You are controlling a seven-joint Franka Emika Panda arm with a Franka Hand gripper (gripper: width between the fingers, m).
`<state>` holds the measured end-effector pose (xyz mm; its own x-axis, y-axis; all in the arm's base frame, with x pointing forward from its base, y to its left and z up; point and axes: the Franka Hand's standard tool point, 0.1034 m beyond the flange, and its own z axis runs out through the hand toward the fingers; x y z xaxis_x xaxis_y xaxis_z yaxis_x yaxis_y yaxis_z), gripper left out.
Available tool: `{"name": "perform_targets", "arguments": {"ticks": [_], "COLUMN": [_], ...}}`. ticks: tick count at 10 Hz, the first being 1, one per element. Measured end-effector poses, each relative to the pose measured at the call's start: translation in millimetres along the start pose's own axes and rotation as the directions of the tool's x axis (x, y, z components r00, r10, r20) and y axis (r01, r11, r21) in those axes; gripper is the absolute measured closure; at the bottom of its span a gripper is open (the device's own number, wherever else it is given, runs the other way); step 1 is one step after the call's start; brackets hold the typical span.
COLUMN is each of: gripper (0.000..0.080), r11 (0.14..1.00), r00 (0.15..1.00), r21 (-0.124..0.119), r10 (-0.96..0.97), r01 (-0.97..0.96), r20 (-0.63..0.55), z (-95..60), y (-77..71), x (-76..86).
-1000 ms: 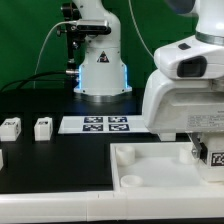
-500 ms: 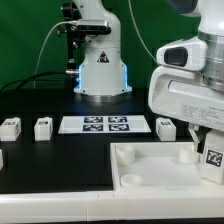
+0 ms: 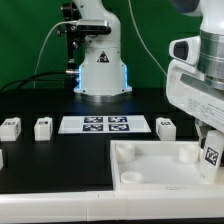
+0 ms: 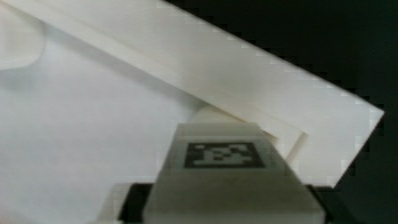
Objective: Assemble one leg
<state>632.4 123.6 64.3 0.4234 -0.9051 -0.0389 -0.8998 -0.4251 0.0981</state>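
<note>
White tagged leg above tray's corner

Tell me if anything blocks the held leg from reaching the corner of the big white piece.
Nothing visible does. The gripper holds the leg by the white tray-like piece, at its corner on the exterior view's right. In the wrist view the leg lies against bare white surface. The loose legs stand apart.

Robotics lab bench, staged for recording. Black matte table against a green backdrop curtain. White arm base bolted at the rear, blue indicator light glowing, cables trailing behind it. Marker board with four fiducial tags lying flat on the table; small tagged white blocks nearby. No domestic furnishings.
</note>
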Motion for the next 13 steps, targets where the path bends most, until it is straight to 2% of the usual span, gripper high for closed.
{"name": "perform_targets", "arguments": {"ticks": [1,2,3,4,5,7,8,9,13], "gripper": [0.0508,0.0359,0.0359,0.0204,0.0167,0.0153,0.015,0.015,0.015], "r11": [1.0,0.999,0.995,0.978,0.953,0.841,0.735,0.581,0.128], "r00": [1.0,0.999,0.995,0.978,0.953,0.841,0.734,0.581,0.127], "r21": [0.0,0.0,-0.001,-0.001,-0.001,-0.001,-0.015,-0.041,-0.059], "r10": [-0.005,-0.047,-0.099,-0.208,-0.303,-0.541,-0.679,-0.814,-0.992], "r01": [0.005,0.047,0.099,0.208,0.303,0.541,0.678,0.813,0.99], "r20": [0.0,0.0,-0.001,-0.001,-0.001,-0.003,-0.014,-0.033,-0.018], "z": [0.1,0.1,0.1,0.2,0.2,0.6,0.4,-0.3,-0.5], "y": [-0.1,-0.3,-0.3,-0.2,-0.2,-0.5,-1.1,-3.6,-1.1], "x": [-0.5,-1.3,-1.5,-1.2,-1.0,-1.8,-2.3,-3.0,-0.6]}}
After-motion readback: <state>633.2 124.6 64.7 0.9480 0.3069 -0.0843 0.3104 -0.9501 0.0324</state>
